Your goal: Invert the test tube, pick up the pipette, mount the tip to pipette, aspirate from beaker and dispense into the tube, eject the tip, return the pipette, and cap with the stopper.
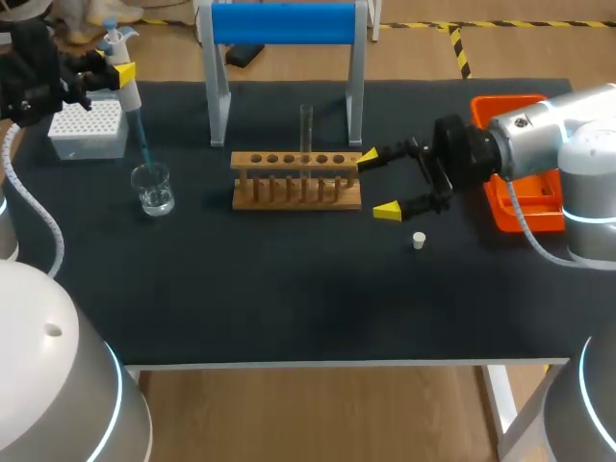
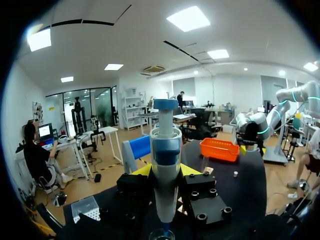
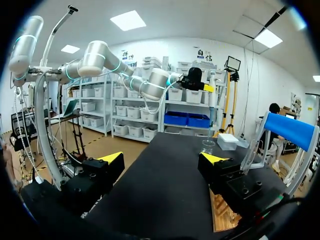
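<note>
— So, where's the pipette (image 1: 130, 96) right now?

— Up at the far left of the table (image 1: 289, 298). The left gripper (image 1: 117, 75) is clamped on its body, a yellow-tipped finger on either side. It hangs over the beaker (image 1: 154, 189), and its blue tip (image 1: 142, 144) slants down into the beaker's mouth.

— Is the end in the liquid?

— Can't tell from where I'm standing. It's inside the glass, that's all I can say.

— And the other arm?

— The right gripper (image 1: 378, 184) sits well above the table, just beside the right end of the wooden rack (image 1: 296, 181). Its fingers are spread wide apart.

— The tube?

— One glass tube (image 1: 306, 130) stands upright in the rack, in one of the middle holes. The little white stopper (image 1: 419, 241) lies on the table near the right gripper, on the side towards the front edge, touching neither finger.

— What else is out?

— A white tip box (image 1: 89, 127) just behind the beaker. A stand (image 1: 284, 24) with a blue bar across its top is behind the rack. An orange tray (image 1: 508, 104) is at the right edge, partly hidden by the right arm.
</note>
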Motion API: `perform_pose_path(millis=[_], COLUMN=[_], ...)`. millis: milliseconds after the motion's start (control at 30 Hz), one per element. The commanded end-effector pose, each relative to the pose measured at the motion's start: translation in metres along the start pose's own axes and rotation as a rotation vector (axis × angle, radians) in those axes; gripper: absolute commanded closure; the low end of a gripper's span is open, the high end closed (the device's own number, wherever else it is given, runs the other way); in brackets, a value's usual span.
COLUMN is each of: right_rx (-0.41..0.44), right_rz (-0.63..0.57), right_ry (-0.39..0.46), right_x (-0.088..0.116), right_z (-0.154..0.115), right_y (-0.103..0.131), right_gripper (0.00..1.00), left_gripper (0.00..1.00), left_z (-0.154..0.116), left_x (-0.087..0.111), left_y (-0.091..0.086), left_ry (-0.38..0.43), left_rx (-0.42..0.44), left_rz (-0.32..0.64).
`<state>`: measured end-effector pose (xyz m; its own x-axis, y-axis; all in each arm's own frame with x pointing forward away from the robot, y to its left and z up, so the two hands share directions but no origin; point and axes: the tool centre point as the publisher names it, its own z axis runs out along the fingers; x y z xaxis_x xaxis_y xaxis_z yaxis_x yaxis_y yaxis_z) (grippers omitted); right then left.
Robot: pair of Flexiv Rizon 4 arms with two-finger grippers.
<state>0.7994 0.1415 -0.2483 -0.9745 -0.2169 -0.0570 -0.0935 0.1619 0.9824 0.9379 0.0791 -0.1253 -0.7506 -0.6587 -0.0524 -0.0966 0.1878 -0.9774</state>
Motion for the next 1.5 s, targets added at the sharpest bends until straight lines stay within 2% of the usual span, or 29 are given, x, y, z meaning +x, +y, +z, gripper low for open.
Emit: perform_pose_path(millis=[33, 400, 467, 533, 800, 1000, 1067, 1233, 1500], right_rx=[0.002, 0.002, 0.042, 0.047, 0.113, 0.105, 0.099, 0.150, 0.182], right_rz=[0.000, 0.000, 0.005, 0.008, 0.004, 0.069, 0.088, 0.086, 0.100], right_ry=[0.001, 0.001, -0.055, -0.071, -0.129, -0.220, -0.234, -0.283, -0.306], right_x=[0.000, 0.000, -0.003, -0.003, -0.007, -0.022, -0.026, -0.035, -0.047], right_z=[-0.001, -0.001, 0.004, 0.010, 0.055, 0.090, 0.102, 0.130, 0.161], right_y=[0.001, 0.001, 0.004, 0.010, 0.029, 0.033, 0.033, 0.024, 0.007], right_gripper=[0.00, 0.00, 0.00, 0.00, 0.00, 0.00, 0.00, 0.00, 0.00], left_gripper=[1.00, 1.00, 1.00, 1.00, 1.00, 1.00, 1.00, 1.00, 1.00], left_z=[0.000, 0.000, 0.000, 0.000, 0.000, 0.000, 0.000, 0.000, 0.000], left_x=[0.000, 0.000, 0.000, 0.000, 0.000, 0.000, 0.000, 0.000, 0.000], left_y=[0.001, 0.001, 0.001, 0.001, 0.001, 0.001, 0.001, 0.001, 0.001], left_ry=[-0.002, -0.002, -0.002, -0.002, -0.002, -0.002, -0.002, -0.002, -0.002], left_rx=[0.005, 0.005, 0.005, 0.005, 0.005, 0.005, 0.005, 0.005, 0.005], left_rz=[0.002, 0.002, 0.002, 0.002, 0.002, 0.002, 0.002, 0.002, 0.002])
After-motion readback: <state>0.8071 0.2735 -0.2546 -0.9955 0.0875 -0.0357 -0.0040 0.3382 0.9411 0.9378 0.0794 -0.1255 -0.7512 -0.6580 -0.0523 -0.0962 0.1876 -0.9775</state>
